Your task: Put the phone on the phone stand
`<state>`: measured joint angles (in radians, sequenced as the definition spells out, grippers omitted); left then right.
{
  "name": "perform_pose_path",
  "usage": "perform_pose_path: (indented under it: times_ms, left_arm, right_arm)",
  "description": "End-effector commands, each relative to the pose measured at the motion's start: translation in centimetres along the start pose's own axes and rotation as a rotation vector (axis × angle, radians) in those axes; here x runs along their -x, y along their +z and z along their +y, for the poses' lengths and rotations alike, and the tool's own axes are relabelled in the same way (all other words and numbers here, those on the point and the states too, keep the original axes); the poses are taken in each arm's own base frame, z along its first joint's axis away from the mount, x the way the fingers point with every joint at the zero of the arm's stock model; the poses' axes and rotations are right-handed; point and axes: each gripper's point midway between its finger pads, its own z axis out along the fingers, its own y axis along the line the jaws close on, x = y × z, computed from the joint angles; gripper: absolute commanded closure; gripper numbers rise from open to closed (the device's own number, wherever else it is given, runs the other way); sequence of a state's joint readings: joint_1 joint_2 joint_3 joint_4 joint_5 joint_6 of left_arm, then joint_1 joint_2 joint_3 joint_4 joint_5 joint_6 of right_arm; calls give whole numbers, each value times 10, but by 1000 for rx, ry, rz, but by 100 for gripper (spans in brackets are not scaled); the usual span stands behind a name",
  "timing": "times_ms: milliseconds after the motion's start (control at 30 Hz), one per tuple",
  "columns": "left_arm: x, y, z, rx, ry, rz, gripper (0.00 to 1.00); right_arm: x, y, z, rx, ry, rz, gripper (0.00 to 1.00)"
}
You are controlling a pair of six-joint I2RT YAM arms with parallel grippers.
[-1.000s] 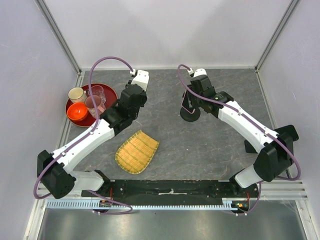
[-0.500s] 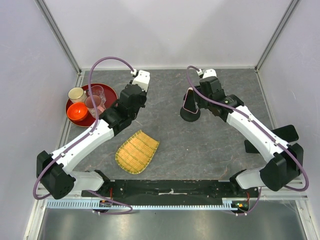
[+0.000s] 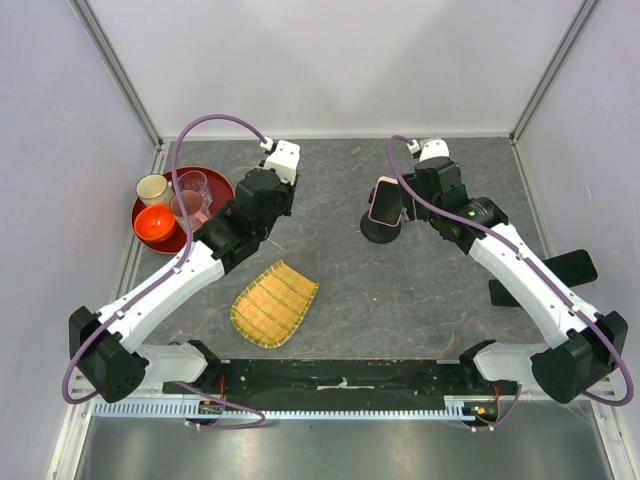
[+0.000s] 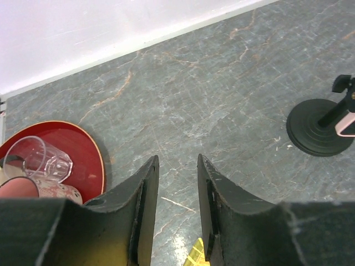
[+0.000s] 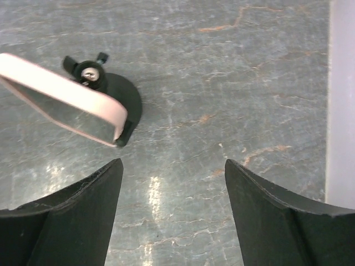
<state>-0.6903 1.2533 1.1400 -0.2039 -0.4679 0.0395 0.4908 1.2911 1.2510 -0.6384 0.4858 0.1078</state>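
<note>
Pink-rimmed and dark-screened, the phone (image 3: 383,201) sat tilted on top of the phone stand (image 3: 380,232), its long axis running roughly front to back over the grey table (image 3: 330,180). The right gripper (image 5: 173,166), the nearer one, hung just to its right, jaws spread wide and touching nothing. The left gripper (image 4: 177,163), well apart, was partly open and empty.

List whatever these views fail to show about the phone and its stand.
- Top view: the phone covers the clamp of the phone stand; whether it grips cannot be told.
- Right wrist view: the left edge cuts off the phone's end.
- Left wrist view: the right edge leaves only a pink sliver of phone.
- Top view: the right arm partly hides a black object.
</note>
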Motion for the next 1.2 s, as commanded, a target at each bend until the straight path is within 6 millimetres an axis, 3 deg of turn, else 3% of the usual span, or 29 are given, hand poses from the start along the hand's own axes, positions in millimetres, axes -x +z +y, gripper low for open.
perform_pose_path:
  times_ms: [0,33,133,300,500,867,1167]
  left_arm:
    - [35,-12,-8,-80,-68,-97,59]
    - [36,-13,-8,-83,-72,-99,59]
    - [37,-14,-11,-103,-75,-102,58]
    - [37,-14,-12,-113,-75,-105,58]
    - [39,-16,-13,-122,-77,-111,58]
    - [41,-18,-15,-137,-79,-117,58]
    - [45,-21,-12,-132,-82,-127,59]
  right_arm:
    - [7,-17,27,188,52,-39,18]
    - [-2,-16,40,257,61,-27,16]
    - [-1,-9,48,256,253,-72,2]
    - [18,-3,50,208,515,-196,2]
    - [42,4,58,121,538,-222,2]
    - [53,11,67,-148,656,-217,2]
    - [51,15,73,-329,602,-187,2]
